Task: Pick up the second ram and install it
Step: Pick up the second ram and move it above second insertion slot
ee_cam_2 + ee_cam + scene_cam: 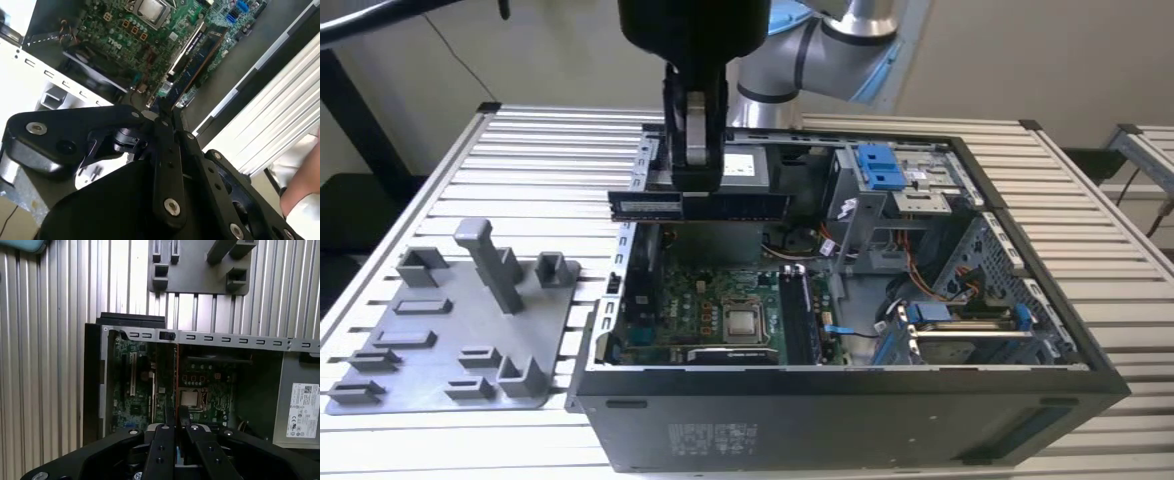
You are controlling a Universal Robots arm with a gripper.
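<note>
Counted 1 arm (854,35) w/ 1 gripper (698,190). RAM sticks were 2: the second ram (700,206) + 1 other stick (797,318) on the board. There was 1 open PC case (854,420), 1 mobo (680,290), 1 CPU (746,322), 1 PSU (295,370), 1 grey holder plate (400,370); its blocks' no. was unclear. 1 person (300,187) was at the edge.

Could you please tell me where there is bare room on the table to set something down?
Free: the white slatted metal table beyond the grey plastic holder tray, beside the open black computer case. Crowded: inside the case, under the hand holding the dark green-black memory stick.
</note>
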